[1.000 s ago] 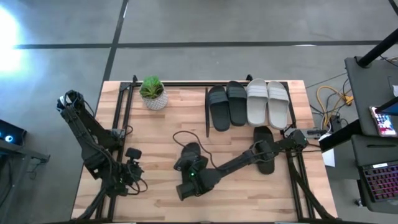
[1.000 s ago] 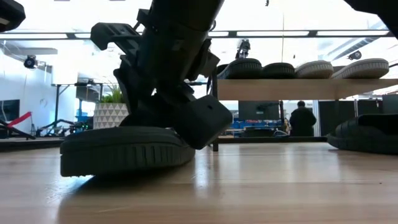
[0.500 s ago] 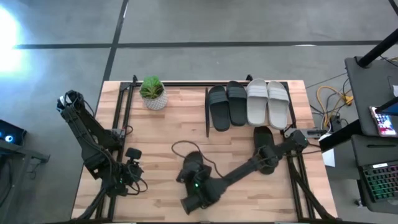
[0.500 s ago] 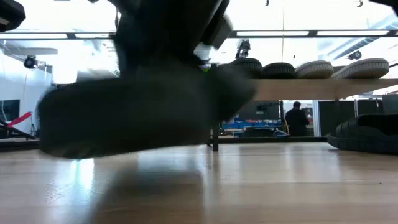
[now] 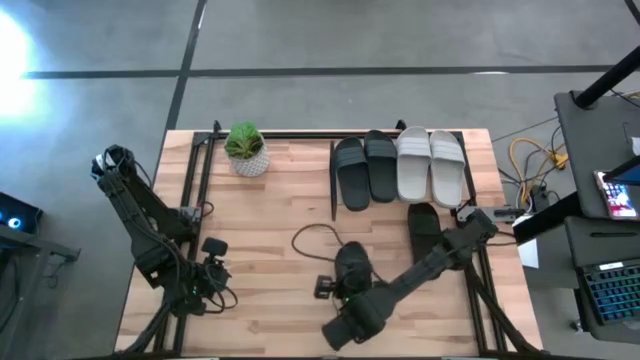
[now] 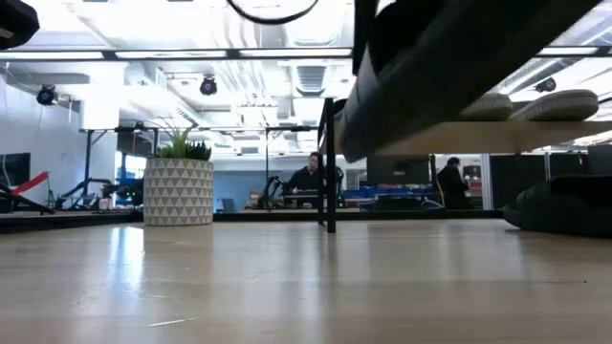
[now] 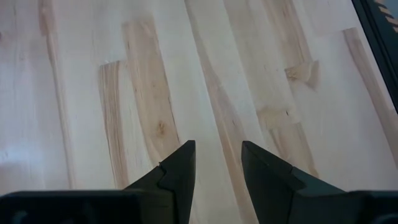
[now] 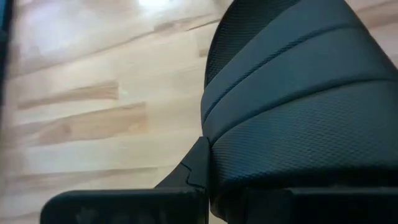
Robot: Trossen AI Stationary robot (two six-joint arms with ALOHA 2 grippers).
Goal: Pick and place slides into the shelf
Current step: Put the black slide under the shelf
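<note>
My right gripper (image 5: 347,283) is shut on a black slide (image 5: 352,264), held above the middle of the table (image 5: 260,215); the low view shows that slide (image 6: 449,67) in the air, tilted. The shelf (image 6: 497,137) stands at the far right. On its top board lie a black pair (image 5: 364,170) and a light grey pair (image 5: 431,165). Another black slide (image 5: 422,226) lies on the table near the shelf. My left gripper (image 7: 216,163) stays open over bare wood at the near left. My right gripper has the black slide by the edge of its ribbed strap (image 8: 214,134). One finger (image 8: 196,167) shows against that edge; the slide itself hides the other. The fingers come slanting down from above. The slide is lifted clear of the table and tilted.
A potted plant (image 5: 246,149) stands at the far left of the table. A black cable (image 5: 312,236) loops above the wood by the right arm. A desk with a laptop (image 5: 612,290) lies off the table's right edge. People sit in the room behind (image 6: 308,177).
My right gripper has risen and gone toward the table's right edge, rolling as it went. The black slide, which lay flat on the table a second ago, has come up with it and now hangs clear and tilted.
</note>
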